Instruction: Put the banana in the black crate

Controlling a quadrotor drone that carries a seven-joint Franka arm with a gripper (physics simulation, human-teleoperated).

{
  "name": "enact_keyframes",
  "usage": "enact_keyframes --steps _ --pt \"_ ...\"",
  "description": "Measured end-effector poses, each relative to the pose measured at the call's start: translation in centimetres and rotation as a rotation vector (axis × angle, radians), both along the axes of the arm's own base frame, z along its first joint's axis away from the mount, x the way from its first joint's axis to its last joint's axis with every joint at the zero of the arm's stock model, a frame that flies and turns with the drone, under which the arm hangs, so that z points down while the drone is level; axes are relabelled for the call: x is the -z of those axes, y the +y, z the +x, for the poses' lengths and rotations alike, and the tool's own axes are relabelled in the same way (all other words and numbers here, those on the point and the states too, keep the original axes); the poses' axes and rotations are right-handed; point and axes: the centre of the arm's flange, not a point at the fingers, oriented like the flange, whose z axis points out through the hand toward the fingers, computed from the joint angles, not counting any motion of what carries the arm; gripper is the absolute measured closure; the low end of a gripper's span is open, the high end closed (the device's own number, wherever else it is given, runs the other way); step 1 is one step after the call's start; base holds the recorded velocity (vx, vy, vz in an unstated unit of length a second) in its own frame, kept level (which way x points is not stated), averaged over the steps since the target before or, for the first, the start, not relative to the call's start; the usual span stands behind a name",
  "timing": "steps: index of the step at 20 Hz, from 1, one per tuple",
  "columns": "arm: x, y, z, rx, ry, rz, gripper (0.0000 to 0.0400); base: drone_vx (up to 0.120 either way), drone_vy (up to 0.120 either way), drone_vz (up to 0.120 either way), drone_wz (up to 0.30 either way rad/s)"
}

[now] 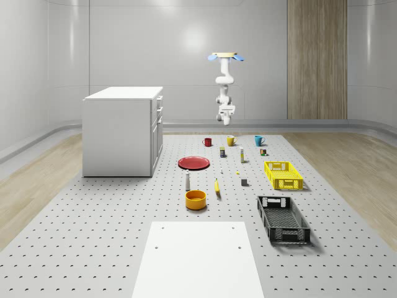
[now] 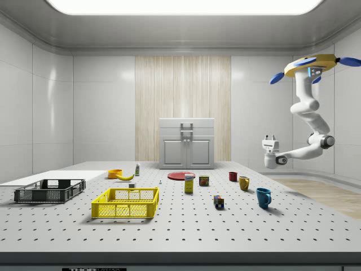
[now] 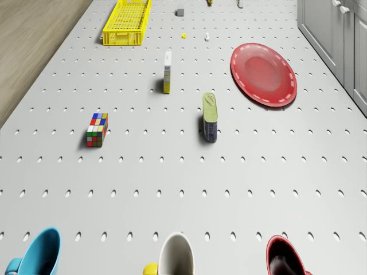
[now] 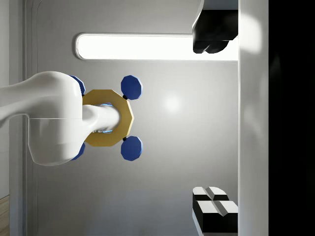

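Whole-scene view, drone: the drone (image 1: 226, 57) hovers high over the far end of the tabletop (image 1: 111, 236), behind the row of mugs.
Whole-scene view, gripper: the gripper (image 1: 224, 115) hangs below the drone on the folded arm, well above the mugs and carrying nothing.
Whole-scene view, banana: the banana (image 1: 217, 185) lies flat on the tabletop, well below the gripper and far toward the near end, just beside the orange bowl (image 1: 195, 199).
Whole-scene view, black crate: the black crate (image 1: 283, 218) sits nearer still, off to the view's right of the banana, past the yellow crate (image 1: 283, 174).
Side view, gripper: the fingers (image 2: 270, 137) point upward and stand slightly apart, empty; the gripper is level with the cabinet (image 2: 186, 143).
Side view, step in hand: the approach, I judge; the wrist should turn downward before the drone descends over the banana (image 2: 125, 176).
Side view, open room: clear air lies between gripper and banana; mugs, cans and the cube stand low.
Drone view, below: the red plate (image 3: 264, 74), a tin (image 3: 210, 116), the cube (image 3: 97, 129) and three mugs lie under the path.
Drone view, edge: the cabinet wall borders one side, the floor the other.
Wrist view, gripper: it looks up at the drone (image 4: 109, 118) and ceiling light; both finger pads (image 4: 214, 206) show a gap, nothing between.
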Motion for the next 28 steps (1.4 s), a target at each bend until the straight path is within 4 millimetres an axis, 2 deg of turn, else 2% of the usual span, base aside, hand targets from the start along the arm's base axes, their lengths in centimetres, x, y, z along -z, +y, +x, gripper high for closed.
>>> enact_keyframes --steps 28 --pt "-0.20 0.17 -0.19 0.000 -0.021 -0.017 0.0000 0.120 -0.120 0.000 0.000"
